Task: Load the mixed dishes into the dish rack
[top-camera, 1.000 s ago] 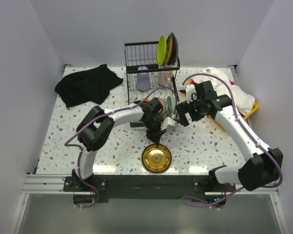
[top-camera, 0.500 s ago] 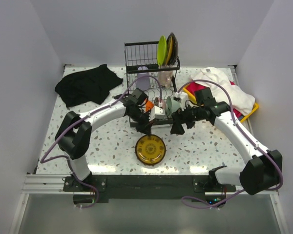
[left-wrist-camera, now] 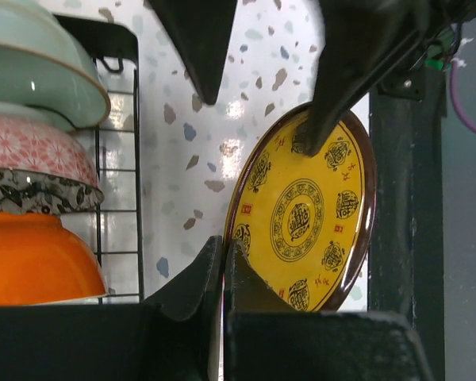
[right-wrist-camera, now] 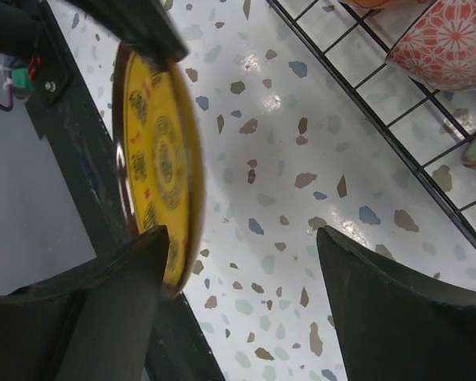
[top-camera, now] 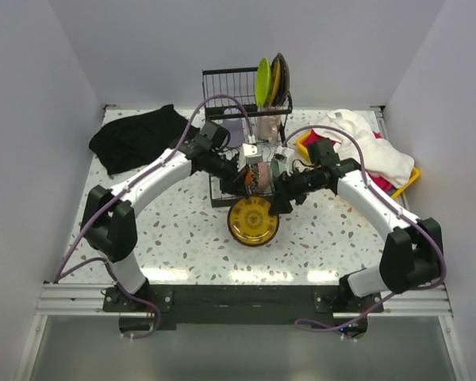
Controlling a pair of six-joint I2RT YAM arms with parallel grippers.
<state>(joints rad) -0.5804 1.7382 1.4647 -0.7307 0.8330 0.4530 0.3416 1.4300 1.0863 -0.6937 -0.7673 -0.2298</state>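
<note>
Handover step: left gripper (left-wrist-camera: 222, 266) pinched shut on rim of yellow plate (left-wrist-camera: 301, 210), held tilted, face up, above the table (top-camera: 143, 230) at dish rack's (top-camera: 209, 95) near edge; right gripper (right-wrist-camera: 242, 238) wide, straddling the other rim, and must close squarely before left lets go

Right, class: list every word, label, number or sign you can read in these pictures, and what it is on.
No readable text anywhere.
The yellow plate carries dark ornamental medallions, perhaps stylised characters, too small to read.
</note>
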